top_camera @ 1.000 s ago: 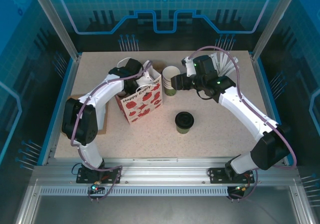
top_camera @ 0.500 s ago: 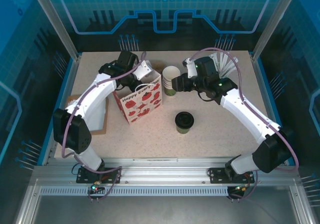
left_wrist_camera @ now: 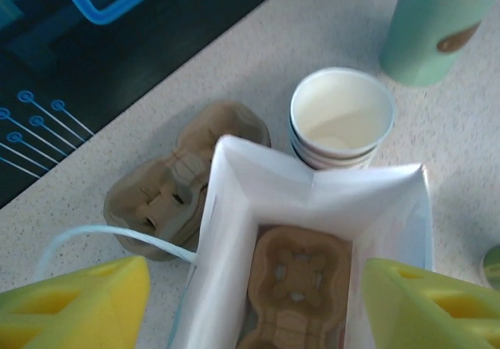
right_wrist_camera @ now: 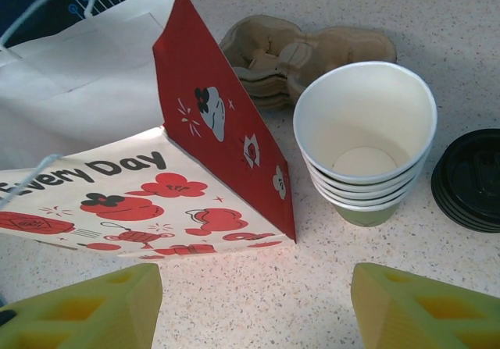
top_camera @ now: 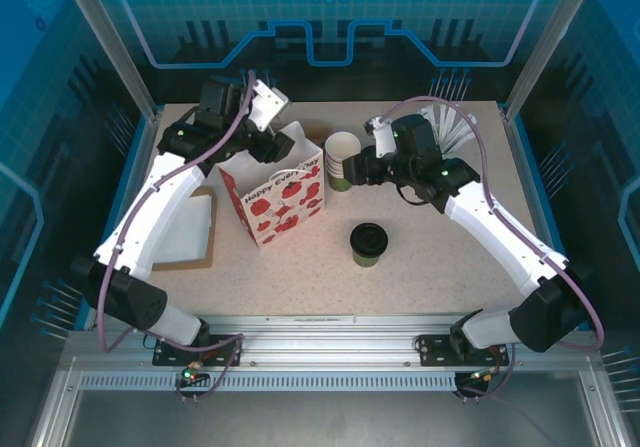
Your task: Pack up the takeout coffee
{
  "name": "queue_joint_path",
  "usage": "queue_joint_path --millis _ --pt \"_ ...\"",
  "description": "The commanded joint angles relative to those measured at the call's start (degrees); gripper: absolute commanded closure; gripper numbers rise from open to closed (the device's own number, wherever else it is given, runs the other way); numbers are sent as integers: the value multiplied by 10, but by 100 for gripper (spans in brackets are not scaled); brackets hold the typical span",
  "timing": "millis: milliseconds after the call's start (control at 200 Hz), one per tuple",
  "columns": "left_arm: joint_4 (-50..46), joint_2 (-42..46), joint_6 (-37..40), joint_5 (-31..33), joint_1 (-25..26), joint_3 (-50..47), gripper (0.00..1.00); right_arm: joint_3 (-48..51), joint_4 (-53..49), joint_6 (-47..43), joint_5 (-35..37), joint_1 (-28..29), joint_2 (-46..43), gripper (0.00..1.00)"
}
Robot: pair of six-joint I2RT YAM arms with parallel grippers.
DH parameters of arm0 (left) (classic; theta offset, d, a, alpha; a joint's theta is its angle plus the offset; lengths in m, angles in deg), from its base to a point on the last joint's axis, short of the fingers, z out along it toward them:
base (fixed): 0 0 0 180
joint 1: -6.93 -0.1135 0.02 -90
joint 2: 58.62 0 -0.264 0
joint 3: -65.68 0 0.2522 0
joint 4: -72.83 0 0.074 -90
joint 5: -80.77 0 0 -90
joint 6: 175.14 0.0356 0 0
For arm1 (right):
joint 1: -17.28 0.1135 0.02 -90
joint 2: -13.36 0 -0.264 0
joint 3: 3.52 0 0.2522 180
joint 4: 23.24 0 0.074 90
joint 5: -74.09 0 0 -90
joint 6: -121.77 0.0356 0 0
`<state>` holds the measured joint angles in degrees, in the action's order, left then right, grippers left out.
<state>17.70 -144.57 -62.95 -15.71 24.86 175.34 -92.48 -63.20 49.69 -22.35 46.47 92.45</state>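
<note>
The takeout coffee (top_camera: 369, 244) stands lidded and upright on the desk (top_camera: 430, 279), well apart from both tools and on the arm-base side of the right tool (right_wrist_camera: 250, 310), free to be lifted. That tool, spread and empty, faces the paper bag (right_wrist_camera: 117, 185) and the cup stack (right_wrist_camera: 366, 146). The left tool (left_wrist_camera: 250, 310), likewise spread and empty, hangs over the bag's open mouth, where a carrier (left_wrist_camera: 297, 283) lies, probably to seat the cup.
</note>
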Motion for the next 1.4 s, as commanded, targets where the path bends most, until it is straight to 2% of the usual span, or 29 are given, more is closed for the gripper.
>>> queue_joint_path --millis 0,125,320,385,515,675,735,845,1000,1241,1396 --pt "22 35 -72 -13 -4 26 27 6 -8 -12 -4 8 -29 33" --pt "-4 68 -142 -34 -4 29 28 20 -13 -16 3 10 -49 33" --pt "-43 145 -194 -135 6 -31 28 45 -14 -18 8 11 -69 33" --pt "-52 171 -176 -148 24 -59 27 51 -13 -19 8 11 -71 33" --pt "-60 199 -106 -114 50 -102 24 55 -7 -21 5 11 -67 33" --pt "-86 174 -47 -103 58 -98 25 55 -9 -21 0 11 -60 33" --pt "-81 160 -39 -80 61 -98 27 58 -8 -21 2 11 -63 33" --pt "-70 136 -30 -70 65 -94 32 59 -10 -22 3 11 -65 32" --pt "-62 114 -27 -81 67 -89 50 55 -16 -25 5 11 -66 32" --pt "-31 106 -4 -74 67 -98 70 53 -15 -26 4 11 -60 32" --pt "-17 93 24 -69 67 -100 79 55 -18 -26 5 11 -59 32"
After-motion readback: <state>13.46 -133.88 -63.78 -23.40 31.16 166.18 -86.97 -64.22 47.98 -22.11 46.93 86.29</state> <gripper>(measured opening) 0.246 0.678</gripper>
